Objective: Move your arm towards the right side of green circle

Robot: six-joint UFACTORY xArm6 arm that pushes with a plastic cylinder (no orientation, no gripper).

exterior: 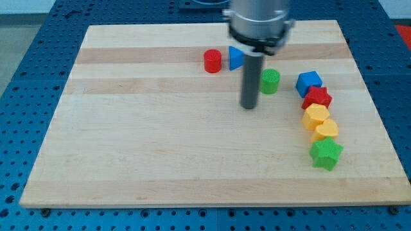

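Claw absent: rod tip (249, 106) on surface (160, 160), just left of green circle (270, 81), toward top edge.

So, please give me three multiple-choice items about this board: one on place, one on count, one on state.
1. My tip is where, relative to the green circle?
A. view's left
B. view's right
C. on top

2. How many blocks are there?
A. six
B. eight
C. ten

3. The red circle and blue triangle are:
A. stacked
B. apart
C. pressed together

Answers:
1 A: the tip sits left of the circle and slightly lower.
2 B: three near the rod, five in the right-hand chain.
3 B: bare wood shows between them.
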